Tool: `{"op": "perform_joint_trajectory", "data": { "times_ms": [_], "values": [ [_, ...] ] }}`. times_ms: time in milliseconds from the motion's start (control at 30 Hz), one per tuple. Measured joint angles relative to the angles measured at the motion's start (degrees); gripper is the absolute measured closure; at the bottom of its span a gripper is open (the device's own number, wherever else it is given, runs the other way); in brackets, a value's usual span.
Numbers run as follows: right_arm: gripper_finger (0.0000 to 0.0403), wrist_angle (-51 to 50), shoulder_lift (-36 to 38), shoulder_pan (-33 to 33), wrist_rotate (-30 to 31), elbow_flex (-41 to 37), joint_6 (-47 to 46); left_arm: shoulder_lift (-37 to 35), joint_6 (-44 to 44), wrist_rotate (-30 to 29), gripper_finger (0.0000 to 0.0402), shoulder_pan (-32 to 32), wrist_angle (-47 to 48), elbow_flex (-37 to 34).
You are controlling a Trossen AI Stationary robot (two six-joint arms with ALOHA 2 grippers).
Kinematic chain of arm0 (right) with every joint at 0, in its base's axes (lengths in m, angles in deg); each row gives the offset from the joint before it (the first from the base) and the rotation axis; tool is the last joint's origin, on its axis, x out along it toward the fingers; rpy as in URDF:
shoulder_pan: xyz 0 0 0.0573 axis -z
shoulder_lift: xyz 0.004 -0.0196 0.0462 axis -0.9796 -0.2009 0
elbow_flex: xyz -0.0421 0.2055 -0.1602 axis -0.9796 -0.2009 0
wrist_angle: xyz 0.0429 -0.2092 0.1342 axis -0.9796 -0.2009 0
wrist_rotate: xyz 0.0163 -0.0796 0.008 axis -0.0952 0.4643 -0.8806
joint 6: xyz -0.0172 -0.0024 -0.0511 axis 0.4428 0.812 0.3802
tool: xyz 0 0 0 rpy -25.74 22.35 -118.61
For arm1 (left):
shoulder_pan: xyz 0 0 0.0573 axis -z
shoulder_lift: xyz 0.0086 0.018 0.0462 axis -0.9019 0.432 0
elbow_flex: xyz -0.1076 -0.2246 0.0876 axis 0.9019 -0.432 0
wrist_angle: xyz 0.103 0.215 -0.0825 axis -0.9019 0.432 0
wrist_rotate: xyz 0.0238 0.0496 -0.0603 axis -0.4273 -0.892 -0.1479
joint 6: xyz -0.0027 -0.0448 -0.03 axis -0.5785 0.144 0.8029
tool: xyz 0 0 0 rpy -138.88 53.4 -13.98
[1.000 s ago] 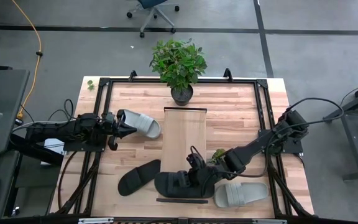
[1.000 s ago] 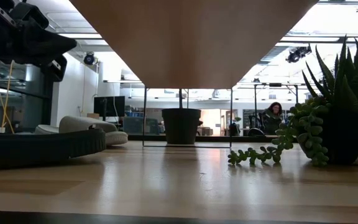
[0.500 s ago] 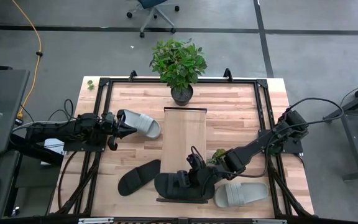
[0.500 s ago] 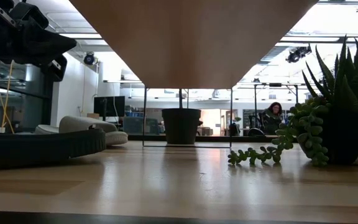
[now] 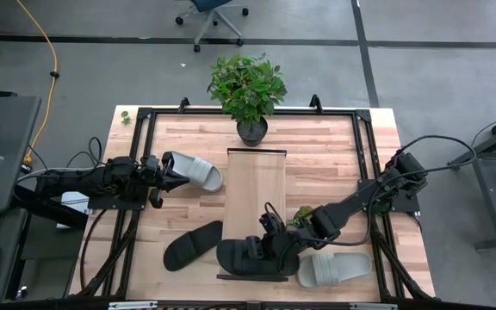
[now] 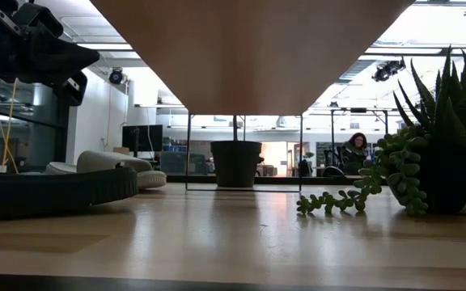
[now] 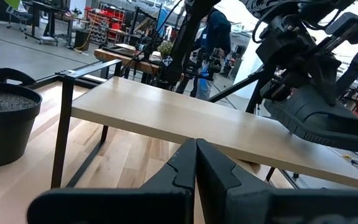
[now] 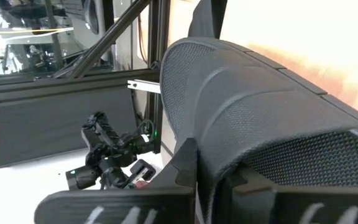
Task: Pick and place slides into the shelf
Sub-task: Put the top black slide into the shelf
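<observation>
The shelf (image 5: 257, 185) is a pale board with black end rails in the table's middle; it also shows in the left wrist view (image 7: 166, 115). My right gripper (image 5: 269, 245) is shut on a black slide (image 5: 244, 257) over the shelf's near end. A second black slide (image 5: 192, 244) lies on the table to its left. One light grey slide (image 5: 334, 269) lies at the near right, and another (image 5: 201, 172) lies left of the shelf. My left gripper (image 5: 169, 172) is shut and empty at that slide's left end; its closed fingers show in its wrist view (image 7: 196, 165). My right gripper holds the black slide by its ribbed strap (image 8: 229, 112), with one finger (image 8: 185, 168) against the strap's edge. It comes from the table's right, slanting down. In the left wrist view the slide (image 7: 316, 121) sits tilted just over the shelf board; whether it rests on the board, I cannot tell.
A large potted plant (image 5: 248, 90) stands at the shelf's far end. A small succulent (image 5: 302, 213) sits beside the right arm, right of the shelf. A black frame runs round the tabletop (image 5: 317, 155). A person shows in the room beyond (image 6: 354, 153).
</observation>
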Motion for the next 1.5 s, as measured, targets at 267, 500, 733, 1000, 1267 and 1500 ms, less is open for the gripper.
{"op": "perform_joint_trajectory", "data": {
  "times_ms": [267, 500, 733, 1000, 1267, 1500],
  "values": [
    [0.0402, 0.0, 0.0, 0.0, -0.2, 0.0, 0.1, 0.0, 0.0, 0.0, 0.0401, 0.0, 0.0, 0.0],
    [0.0398, 0.7, 0.0, 0.0, -0.4, 0.0, 0.5, 0.0, -0.5, 0.0, 0.0401, 0.0, 0.0, 0.0],
    [0.0376, 0.8, 0.0, 0.0, -0.5, 0.0, 1.0, 0.0, -0.6, 0.0, 0.0401, 0.0, 0.0, 0.0],
    [0.0333, 2.5, 0.0, 0.9, -2.2, 0.0, 2.2, 0.0, -0.7, 0.0, 0.0401, 0.0, 0.0, 0.0],
    [0.0316, 2.4, 0.0, 0.9, -2.7, 0.0, 1.6, 0.0, -0.4, 1.9, 0.0401, 0.0, -0.2, 0.0],
    [0.0316, 2.0, 0.0, 0.9, -3.1, 0.0, 0.4, 0.0, 3.6, 5.2, 0.0401, 0.0, -1.0, 0.0]
  ]
}}
